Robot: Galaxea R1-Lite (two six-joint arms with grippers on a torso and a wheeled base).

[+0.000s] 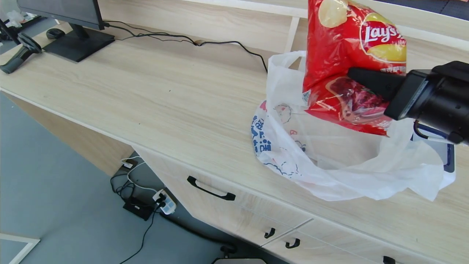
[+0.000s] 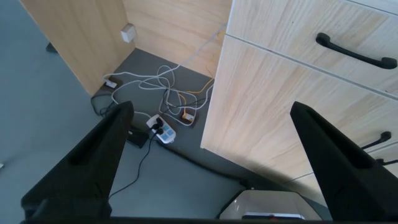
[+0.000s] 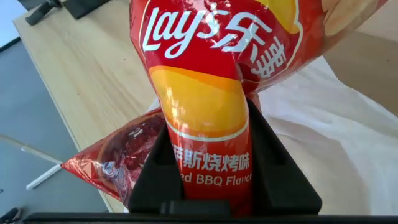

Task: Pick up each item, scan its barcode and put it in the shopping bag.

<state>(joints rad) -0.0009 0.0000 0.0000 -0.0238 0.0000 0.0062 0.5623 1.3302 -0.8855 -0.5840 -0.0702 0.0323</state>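
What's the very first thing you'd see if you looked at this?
The big red chip bag jumps out first, held up in the air by the robot's right hand, which pinches its middle. Right under it, a white plastic shopping bag lies open on the wooden counter.

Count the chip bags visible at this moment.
1: a red chip bag, held by the right end effector over the open shopping bag. More could lie hidden inside the shopping bag's folds.

The chip bag (image 1: 337,66) is red and yellow, the shopping bag (image 1: 348,172) white with blue print.
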